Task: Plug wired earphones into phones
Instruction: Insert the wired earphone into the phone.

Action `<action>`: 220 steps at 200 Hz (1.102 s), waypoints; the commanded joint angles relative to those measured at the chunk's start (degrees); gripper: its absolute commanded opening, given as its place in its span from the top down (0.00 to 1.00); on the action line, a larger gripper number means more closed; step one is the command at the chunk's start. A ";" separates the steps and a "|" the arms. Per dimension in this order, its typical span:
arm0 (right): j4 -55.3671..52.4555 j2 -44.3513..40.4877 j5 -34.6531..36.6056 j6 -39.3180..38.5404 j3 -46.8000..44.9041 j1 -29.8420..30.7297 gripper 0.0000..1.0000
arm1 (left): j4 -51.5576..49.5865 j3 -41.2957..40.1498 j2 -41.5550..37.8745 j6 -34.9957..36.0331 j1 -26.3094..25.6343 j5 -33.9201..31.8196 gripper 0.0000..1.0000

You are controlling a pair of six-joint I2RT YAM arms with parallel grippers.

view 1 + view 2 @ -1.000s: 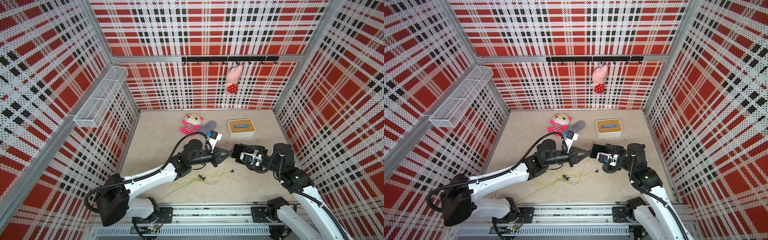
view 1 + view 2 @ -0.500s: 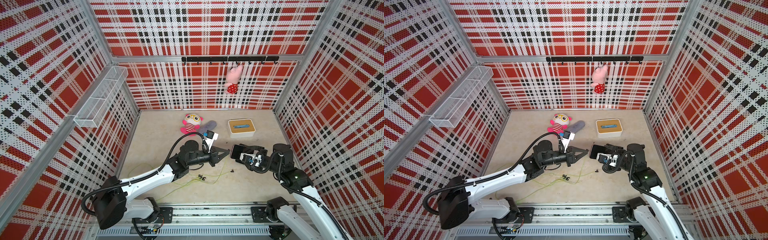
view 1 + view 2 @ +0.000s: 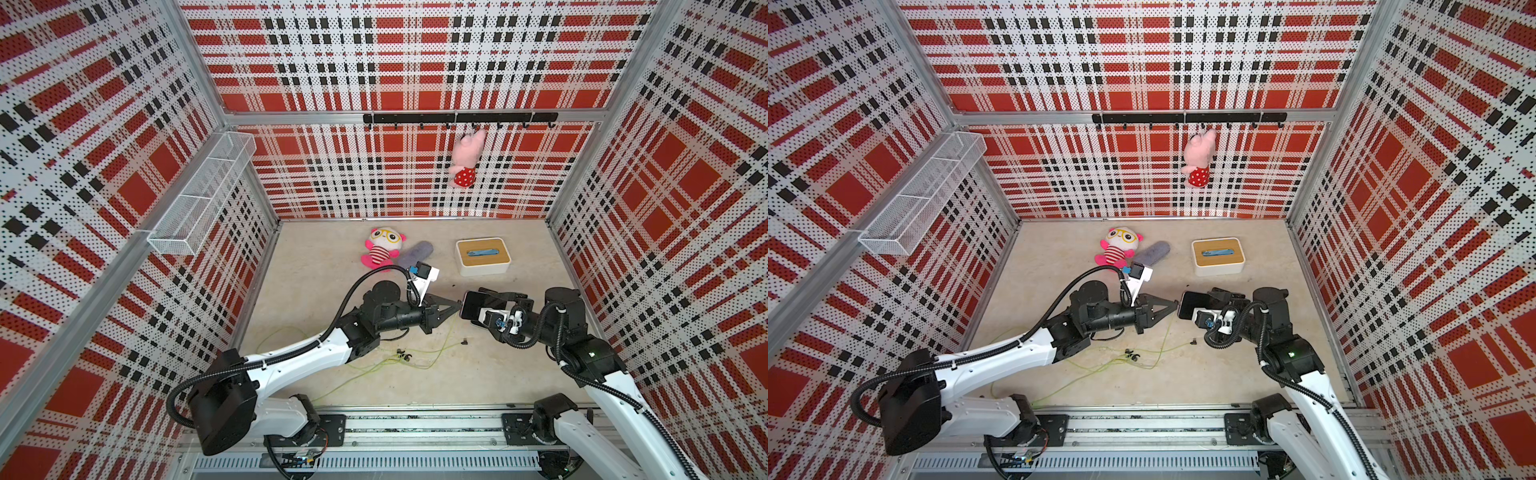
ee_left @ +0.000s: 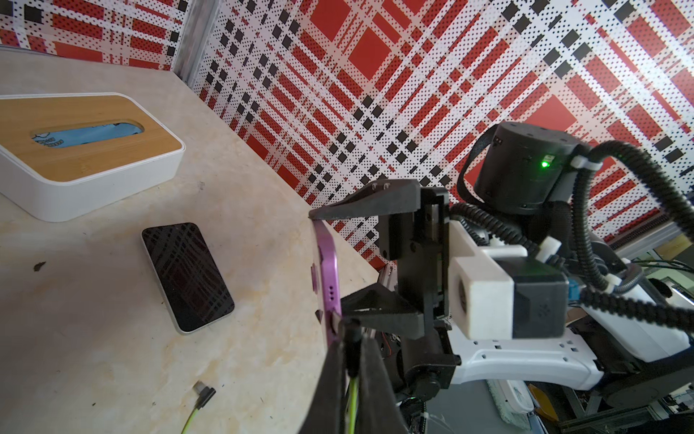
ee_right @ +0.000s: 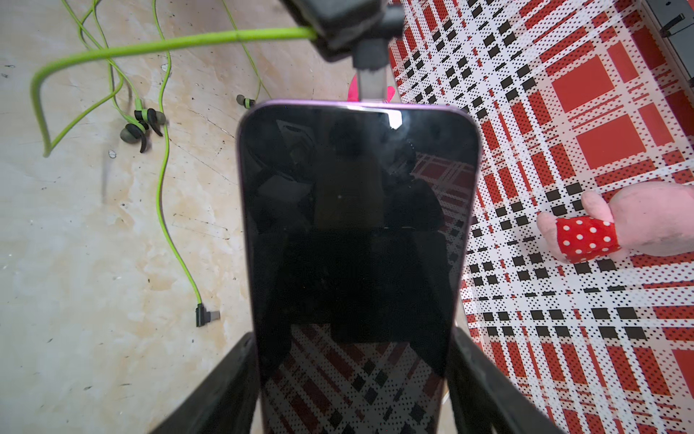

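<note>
Enclosing a beige mottled tabletop: red plaid pegboard walls; right gripper clamps purple-edged phone by its sides; left gripper pinched tight on earphone plug, tip touching that phone's end edge; green cable trails onto table; second phone lies flat near tissue box.

**Plug and phone close up**

Half a second ago the left gripper, pinching the small black plug of a pale yellow-green earphone cable, sits slightly drawn back. Now it is forward again. The flat black glossy phone with a purple rim, clamped in the right gripper, has sunk slightly. The plug's metal tip now touches the phone's end edge.
</note>
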 commanded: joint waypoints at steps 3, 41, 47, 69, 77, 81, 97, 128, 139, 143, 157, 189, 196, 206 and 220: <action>2.63 -0.48 -1.39 -0.97 1.99 0.42 0.35 | 1.21 1.57 0.19 0.16 -0.61 0.41 1.00; 2.89 -0.77 -1.29 -0.83 2.03 0.42 0.35 | 0.86 0.58 0.14 0.33 -0.46 -0.05 1.00; 2.86 -0.79 -1.25 -0.85 1.96 0.42 0.35 | 0.94 0.37 0.03 0.33 -0.37 -0.23 1.00; 3.53 -1.05 -1.22 -0.30 1.38 0.43 0.35 | 0.94 0.00 -0.58 0.18 -0.37 -0.52 1.00; 4.03 -1.22 -1.13 0.00 1.19 0.43 0.35 | 0.94 -0.30 -0.89 0.16 -0.36 -0.80 1.00; 4.11 -1.23 -1.19 0.02 1.17 0.43 0.35 | 0.94 -0.46 -1.04 0.16 -0.36 -0.92 1.00; 4.31 -1.21 -1.33 0.20 1.17 0.40 0.35 | 1.50 -0.99 -1.44 -0.08 -0.37 -1.17 1.00; 4.75 -1.17 -1.54 0.44 1.25 0.38 0.35 | 2.09 -1.07 -1.31 -0.55 -0.62 -0.86 1.00; 5.04 -1.24 -1.52 0.63 1.25 0.36 0.35 | 2.09 -1.22 -1.18 -0.63 -0.66 -0.87 1.00; 5.03 -1.28 -1.53 0.62 1.25 0.42 0.35 | 2.17 -1.26 -1.05 -0.71 -0.72 -0.71 1.00; 5.25 -1.38 -1.32 0.71 1.25 0.42 0.35 | 2.09 -0.88 -0.72 -0.64 -1.15 -0.43 1.00; 4.66 -1.72 -1.61 0.63 1.29 0.42 0.35 | 2.09 -1.53 -1.02 -0.56 -1.25 -1.01 1.00; 4.49 -1.81 -1.67 0.47 1.34 0.43 0.35 | 1.96 -1.69 -1.03 -0.54 -1.25 -0.89 1.00; 4.27 -1.90 -1.72 0.37 1.43 0.43 0.35 | 1.91 -1.91 -1.24 -0.54 -1.16 -1.05 1.00; 3.77 -1.87 -1.34 0.12 1.38 0.42 0.35 | 2.03 -2.30 -1.88 -0.50 -1.07 -1.46 1.00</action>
